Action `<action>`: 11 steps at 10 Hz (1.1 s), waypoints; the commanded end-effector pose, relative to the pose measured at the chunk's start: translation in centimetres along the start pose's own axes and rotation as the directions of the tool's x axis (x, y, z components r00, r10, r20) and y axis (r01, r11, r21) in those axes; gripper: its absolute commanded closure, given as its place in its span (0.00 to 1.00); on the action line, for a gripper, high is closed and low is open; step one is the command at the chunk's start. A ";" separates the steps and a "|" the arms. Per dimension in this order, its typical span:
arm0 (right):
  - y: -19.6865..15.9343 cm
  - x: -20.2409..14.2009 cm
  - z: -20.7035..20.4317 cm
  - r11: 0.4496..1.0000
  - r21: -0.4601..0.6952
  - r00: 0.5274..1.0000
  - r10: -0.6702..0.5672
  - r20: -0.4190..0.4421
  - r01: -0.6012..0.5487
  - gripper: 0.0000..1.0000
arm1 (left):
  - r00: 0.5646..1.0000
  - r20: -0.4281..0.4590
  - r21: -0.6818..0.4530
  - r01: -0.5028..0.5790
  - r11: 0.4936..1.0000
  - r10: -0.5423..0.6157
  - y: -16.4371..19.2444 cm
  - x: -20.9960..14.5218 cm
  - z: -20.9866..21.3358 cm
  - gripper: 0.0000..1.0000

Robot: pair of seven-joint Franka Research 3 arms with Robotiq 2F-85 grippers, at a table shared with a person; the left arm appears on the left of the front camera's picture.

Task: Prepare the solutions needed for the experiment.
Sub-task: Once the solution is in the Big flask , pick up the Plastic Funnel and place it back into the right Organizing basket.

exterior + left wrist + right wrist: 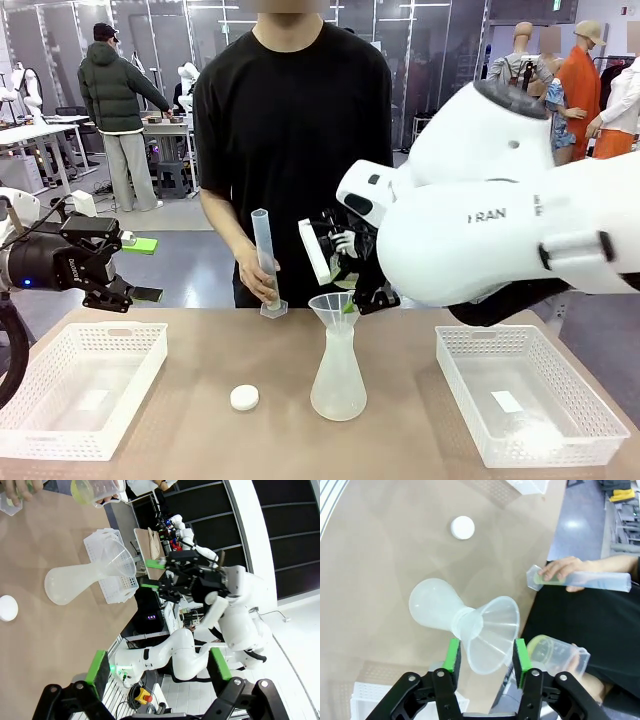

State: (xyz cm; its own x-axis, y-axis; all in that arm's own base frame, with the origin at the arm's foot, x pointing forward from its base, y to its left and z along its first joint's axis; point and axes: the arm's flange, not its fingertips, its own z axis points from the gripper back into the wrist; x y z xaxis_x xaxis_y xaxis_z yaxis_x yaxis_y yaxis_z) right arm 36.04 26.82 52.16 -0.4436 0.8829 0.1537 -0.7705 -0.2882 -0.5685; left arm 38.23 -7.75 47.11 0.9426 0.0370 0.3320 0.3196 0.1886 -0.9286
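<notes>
A frosted conical flask (pixel 338 385) (pixel 432 605) stands mid-table with a clear funnel (pixel 332 302) (pixel 492 632) in its neck. The solutions inside cannot be made out through its wall. My right gripper (pixel 352 302) (pixel 486 655) hangs over the funnel, its green pads on either side of the rim with a small gap at one side, holding nothing. My left gripper (pixel 145 270) (pixel 159 666) hovers open and empty above the left basket. The person holds a tall measuring cylinder (pixel 265 258) (pixel 590 581) and a handled beaker (pixel 559 655) (pixel 94 490) with pale yellow liquid.
A white round cap (pixel 244 398) (pixel 462 527) lies on the table left of the flask. White mesh baskets sit at the left (pixel 40 425) and right (pixel 590 435) of the table. The person stands close behind the flask at the far edge.
</notes>
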 end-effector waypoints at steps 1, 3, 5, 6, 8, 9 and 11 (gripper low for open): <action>0.8 1.1 3.2 0.998 -0.018 0.994 -0.066 -0.084 0.065 0.31 | 1.000 0.009 -0.025 -0.008 1.000 0.009 -0.2 0.1 -0.2 0.00; 2.2 1.2 7.3 0.979 -0.053 0.980 -0.199 0.011 0.199 0.31 | 1.000 0.009 -0.025 -0.008 1.000 0.009 -0.2 0.1 -0.2 0.00; 4.2 -1.1 10.8 0.885 -0.099 0.890 -0.447 0.091 0.455 0.31 | 1.000 0.009 -0.025 -0.008 1.000 0.009 -0.2 0.1 -0.2 0.00; 5.4 -2.6 11.8 0.764 -0.092 0.763 -0.612 0.211 0.638 0.31 | 1.000 0.009 -0.025 -0.008 1.000 0.009 -0.2 0.1 -0.2 0.00; 8.6 -5.6 12.6 0.581 -0.004 0.549 -0.767 0.331 0.814 0.31 | 1.000 0.009 -0.025 -0.008 1.000 0.009 -0.2 0.1 -0.2 0.00; 10.7 -7.4 12.7 0.430 0.061 0.374 -0.839 0.395 0.901 0.31 | 1.000 0.009 -0.025 -0.008 1.000 0.009 -0.2 0.1 -0.2 0.00; 13.5 -10.1 12.1 0.136 0.277 0.009 -0.910 0.415 0.951 0.31 | 1.000 0.009 -0.025 -0.008 1.000 0.009 -0.2 0.1 -0.2 0.00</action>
State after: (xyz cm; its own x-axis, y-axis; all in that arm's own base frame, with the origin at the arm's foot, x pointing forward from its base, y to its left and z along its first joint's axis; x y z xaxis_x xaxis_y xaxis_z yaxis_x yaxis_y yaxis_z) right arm 29.78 10.71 60.84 0.4068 0.3671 0.8365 -0.7698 0.6308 0.0975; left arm 38.22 -7.76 47.12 0.9426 0.0366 0.3320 0.3198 0.1886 -0.9285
